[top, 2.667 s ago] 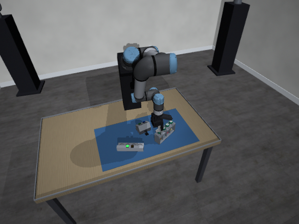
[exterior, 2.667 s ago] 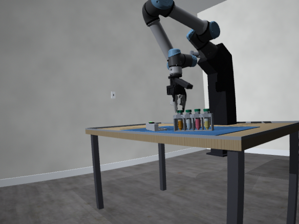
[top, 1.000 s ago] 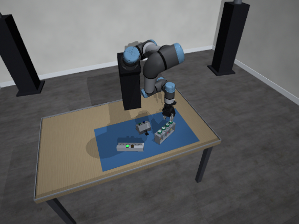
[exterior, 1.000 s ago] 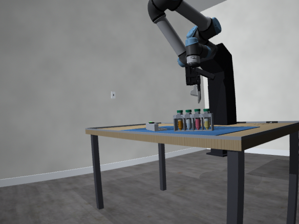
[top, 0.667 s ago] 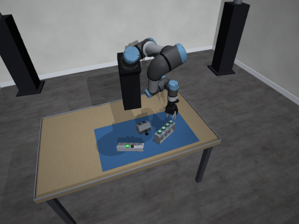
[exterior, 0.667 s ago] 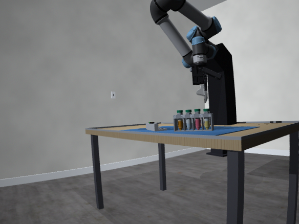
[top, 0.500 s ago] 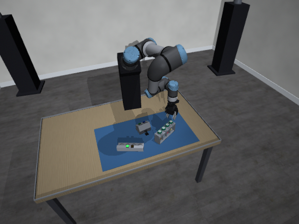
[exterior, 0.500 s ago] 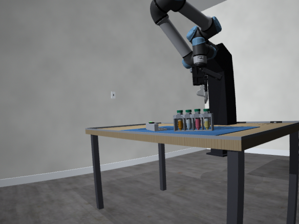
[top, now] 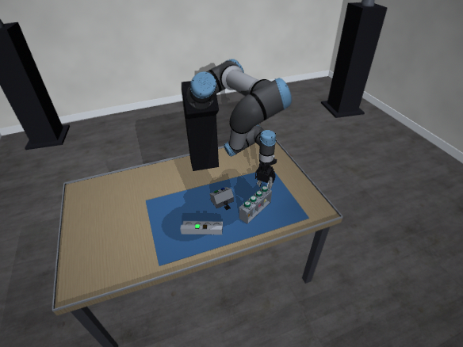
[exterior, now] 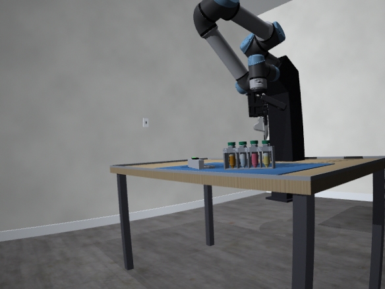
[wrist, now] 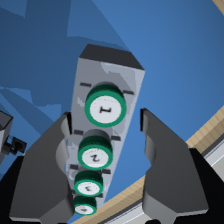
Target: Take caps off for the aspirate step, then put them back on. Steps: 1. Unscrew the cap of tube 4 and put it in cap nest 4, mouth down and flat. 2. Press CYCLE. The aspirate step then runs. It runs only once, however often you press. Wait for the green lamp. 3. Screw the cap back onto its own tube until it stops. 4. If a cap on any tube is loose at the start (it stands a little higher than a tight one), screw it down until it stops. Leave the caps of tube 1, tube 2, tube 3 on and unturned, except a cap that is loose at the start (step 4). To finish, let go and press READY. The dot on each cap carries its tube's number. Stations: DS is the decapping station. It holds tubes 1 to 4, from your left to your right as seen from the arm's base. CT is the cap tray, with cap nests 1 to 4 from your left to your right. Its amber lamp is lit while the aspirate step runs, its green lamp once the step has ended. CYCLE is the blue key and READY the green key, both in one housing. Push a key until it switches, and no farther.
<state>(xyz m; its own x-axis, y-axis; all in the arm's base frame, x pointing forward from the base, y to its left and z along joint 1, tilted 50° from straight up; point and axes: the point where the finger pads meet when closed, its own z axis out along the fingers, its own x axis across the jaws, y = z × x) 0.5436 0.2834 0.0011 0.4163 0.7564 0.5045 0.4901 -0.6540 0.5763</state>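
The decapping station [top: 255, 205] stands on the blue mat and holds four tubes, each with a green cap on. In the wrist view the caps run from cap 1 [wrist: 105, 108] through cap 2 [wrist: 95, 153] and cap 3 [wrist: 88, 186] to cap 4 [wrist: 84, 205]. My gripper [wrist: 105, 112] is open and empty, with its fingers apart on either side of cap 1 and above it. In the exterior view the gripper [exterior: 264, 132] hangs a little above the rightmost cap [exterior: 266, 142]. The cap tray [top: 201, 226] shows a lit green lamp [top: 197, 226].
The key housing [top: 221, 196] with the blue and green keys stands left of the rack, behind the cap tray. The arm's black pedestal [top: 201, 127] rises at the table's back edge. The table's right edge runs near the rack.
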